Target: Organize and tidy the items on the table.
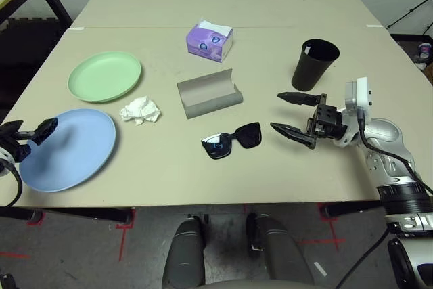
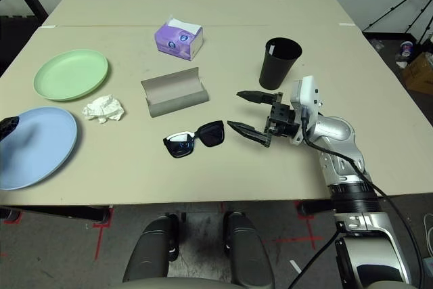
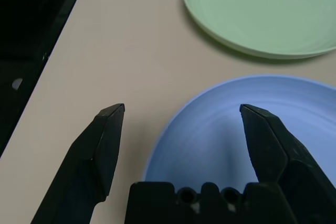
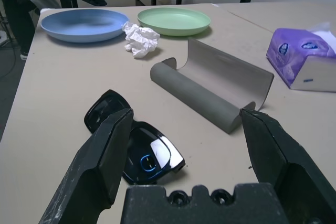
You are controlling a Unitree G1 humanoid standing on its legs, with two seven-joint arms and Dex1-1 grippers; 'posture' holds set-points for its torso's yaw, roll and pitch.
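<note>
Now the table (image 1: 284,181) holds two plates, one blue plate (image 1: 67,150) and one green plate (image 1: 105,76), one white tissue (image 1: 141,110), one grey glasses case (image 1: 208,93), one pair of sunglasses (image 1: 232,140) and one black cup (image 1: 314,64). Left gripper (image 3: 181,113) gapes wide over the blue plate's edge, holding nothing. Right gripper (image 1: 284,113) is wide too, empty, near the sunglasses.

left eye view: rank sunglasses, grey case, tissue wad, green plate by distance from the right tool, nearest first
1. Sunglasses, just beside the right tool.
2. Grey case, behind the sunglasses.
3. Tissue wad, mid-left.
4. Green plate, far left.
</note>
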